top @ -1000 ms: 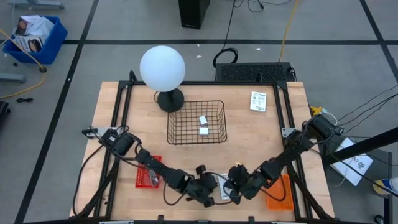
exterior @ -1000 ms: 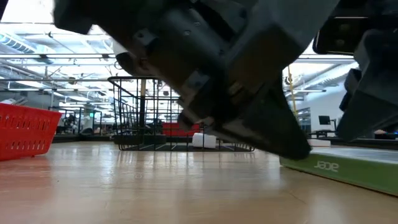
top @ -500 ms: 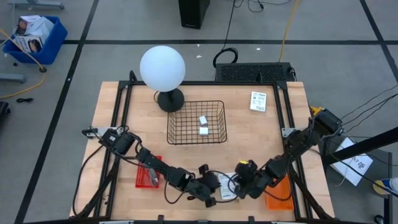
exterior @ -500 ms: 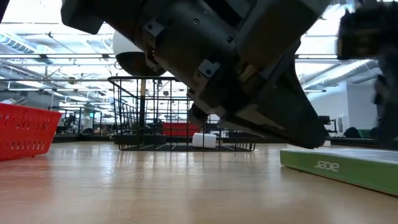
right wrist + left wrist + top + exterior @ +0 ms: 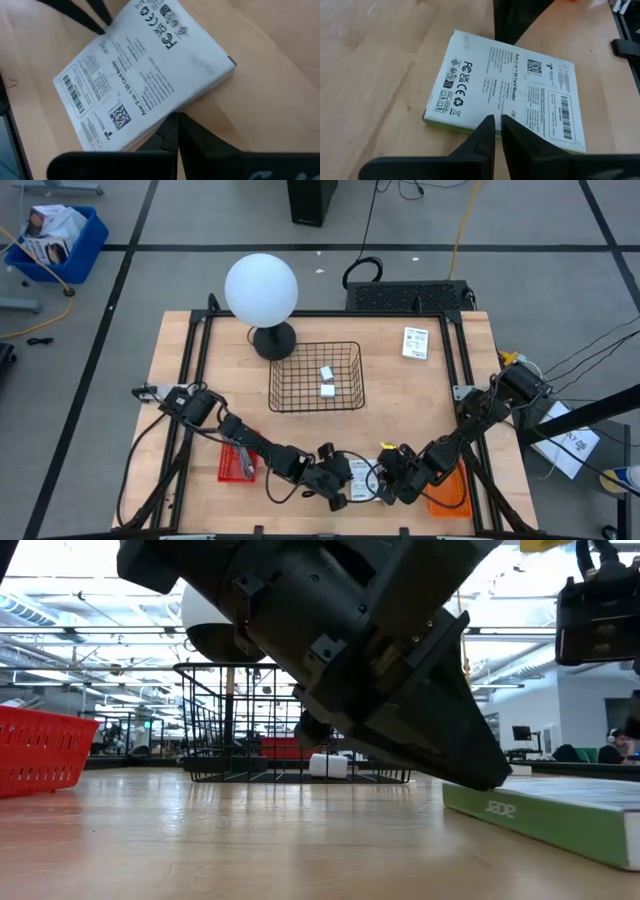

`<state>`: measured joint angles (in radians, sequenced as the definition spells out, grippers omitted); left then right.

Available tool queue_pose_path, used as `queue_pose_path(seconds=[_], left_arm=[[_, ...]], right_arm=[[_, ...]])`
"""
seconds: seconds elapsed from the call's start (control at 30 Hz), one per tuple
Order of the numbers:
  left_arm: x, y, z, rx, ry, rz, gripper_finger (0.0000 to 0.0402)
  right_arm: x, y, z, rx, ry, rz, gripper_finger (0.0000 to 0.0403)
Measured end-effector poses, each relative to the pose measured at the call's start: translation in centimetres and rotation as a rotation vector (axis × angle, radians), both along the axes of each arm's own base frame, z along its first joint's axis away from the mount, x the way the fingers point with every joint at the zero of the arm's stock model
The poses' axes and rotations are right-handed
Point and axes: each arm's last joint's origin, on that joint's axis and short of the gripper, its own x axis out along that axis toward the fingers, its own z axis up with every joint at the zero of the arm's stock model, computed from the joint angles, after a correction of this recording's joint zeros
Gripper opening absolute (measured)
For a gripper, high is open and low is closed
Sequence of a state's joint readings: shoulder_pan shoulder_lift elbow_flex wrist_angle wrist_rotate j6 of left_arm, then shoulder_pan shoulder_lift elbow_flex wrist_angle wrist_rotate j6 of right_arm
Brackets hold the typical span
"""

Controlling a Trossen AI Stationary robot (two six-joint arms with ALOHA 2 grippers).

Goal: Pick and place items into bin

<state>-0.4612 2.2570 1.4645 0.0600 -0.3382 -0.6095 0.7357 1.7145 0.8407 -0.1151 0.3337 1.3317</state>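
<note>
A flat white printed packet (image 5: 362, 486) with a green side lies near the table's near edge, also in the left wrist view (image 5: 505, 85) and right wrist view (image 5: 140, 75). My left gripper (image 5: 494, 119) is shut at one long edge of it. My right gripper (image 5: 176, 117) is shut at the opposite edge. A second packet (image 5: 415, 342) lies flat at the far right. Two tiny white blocks (image 5: 326, 372) (image 5: 327, 390) sit inside the black wire bin (image 5: 316, 376). No grey or teal tool shows. My left gripper has its shut fingertips (image 5: 487, 122) against the packet's long green edge (image 5: 470, 125), coming low and slanting down from the table's left. The packet lies on the table. My right gripper sets its shut fingertips (image 5: 170, 125) against the opposite long edge (image 5: 150, 131), from the table's right.
A white globe lamp (image 5: 261, 289) stands on a dark foot left of the bin. A red basket (image 5: 237, 460) sits near the left arm, and an orange tray (image 5: 450, 490) lies under the right arm. Bare wood lies between the bin and the grippers.
My left gripper has barely moved, staying at the packet. My right gripper drew back toward the right, then came down against the packet's other edge. The packet has turned a little on the table and slid nearer the near edge.
</note>
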Motion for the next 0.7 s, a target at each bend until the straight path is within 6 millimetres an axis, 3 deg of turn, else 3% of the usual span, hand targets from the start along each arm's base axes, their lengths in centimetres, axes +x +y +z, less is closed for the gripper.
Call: queue_pose_path(seconds=[0.23, 0.37, 0.7], left_arm=[[-0.4, -0.4, -0.1, -0.032, 0.020, 0.028, 0.0035], [-0.8, -1.2, -0.1, 0.035, -0.002, 0.029, 0.0035], [-1.0, -1.7, -0.1, 0.043, -0.019, 0.035, 0.0035]], right_arm=[[0.7, 0.3, 0.6, -0.056, -0.126, 0.042, 0.0000], [0.9, 0.4, 0.8, -0.068, -0.166, 0.063, 0.0000], [1.1, 0.6, 1.0, -0.074, -0.198, 0.085, 0.0000]])
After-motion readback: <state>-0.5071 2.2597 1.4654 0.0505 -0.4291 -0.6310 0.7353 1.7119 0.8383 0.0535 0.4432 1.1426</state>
